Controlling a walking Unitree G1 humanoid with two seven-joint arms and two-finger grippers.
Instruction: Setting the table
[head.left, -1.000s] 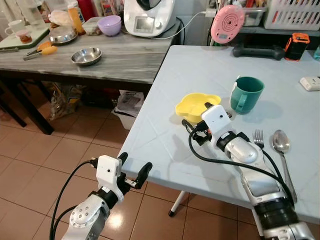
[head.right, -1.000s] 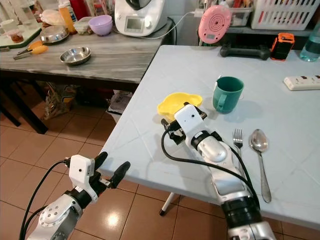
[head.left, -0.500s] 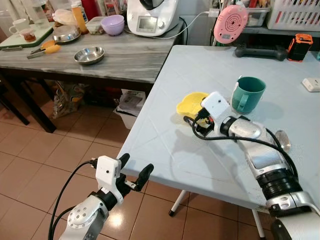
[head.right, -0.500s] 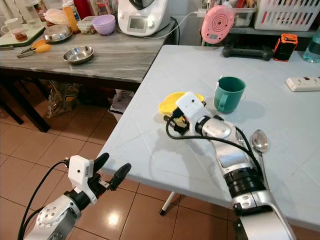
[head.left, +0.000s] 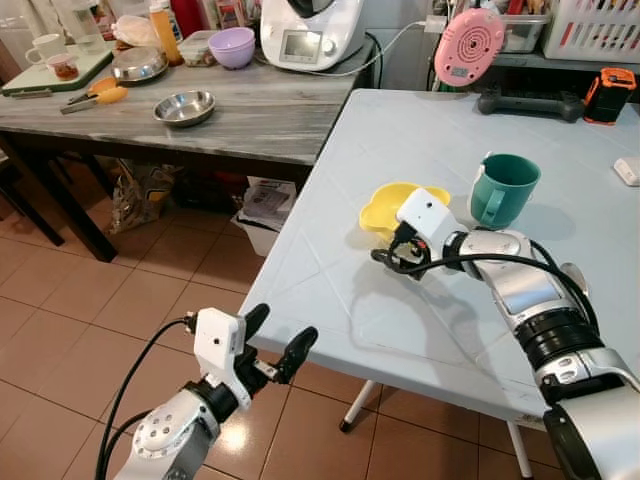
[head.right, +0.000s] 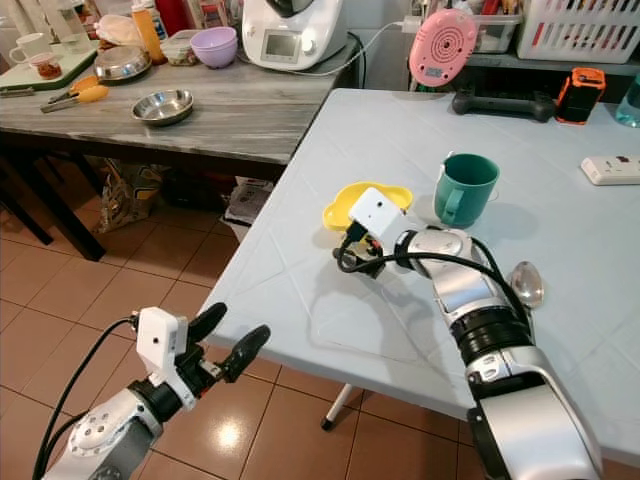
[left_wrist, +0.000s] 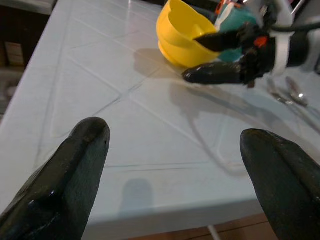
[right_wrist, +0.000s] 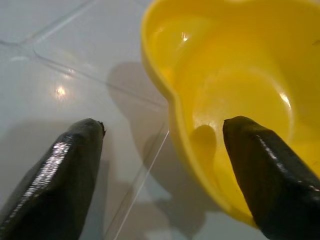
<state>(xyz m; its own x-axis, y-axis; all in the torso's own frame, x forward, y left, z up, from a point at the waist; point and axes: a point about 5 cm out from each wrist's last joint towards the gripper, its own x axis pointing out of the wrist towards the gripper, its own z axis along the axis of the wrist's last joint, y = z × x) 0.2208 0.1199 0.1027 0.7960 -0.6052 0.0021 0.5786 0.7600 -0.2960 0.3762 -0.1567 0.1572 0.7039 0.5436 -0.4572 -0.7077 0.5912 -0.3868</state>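
Right claw (right_wrist: 165, 165): fingers spread wide and straddling the near rim of the yellow bowl (head.left: 395, 207), one finger over the bowl's inside, the other over the tabletop outside it. It has hold of nothing; whether a fingertip touches the rim is hard to judge.
Left claw (head.left: 270, 342): fingers apart and empty, hanging off the near edge of the pale blue tabletop (head.left: 330, 290), above the tiled floor (head.left: 120, 290).
Yellow bowl: stands upright on the pale blue tabletop near its left edge, just beside the green mug (head.left: 500, 190), which is to its right.
Green mug: upright, handle turned toward the bowl.
Spoon (head.right: 526, 284): lies on the tabletop to the right of the right arm, partly hidden by it.
Far edge of the tabletop: a pink round gadget (head.left: 468, 45), an orange-and-black device (head.left: 606, 93) and a white power strip (head.right: 612, 168).
Grey side tabletop (head.left: 230, 115): carries a steel bowl (head.left: 185, 107), a purple bowl (head.left: 232, 47) and a white kitchen machine (head.left: 312, 30).
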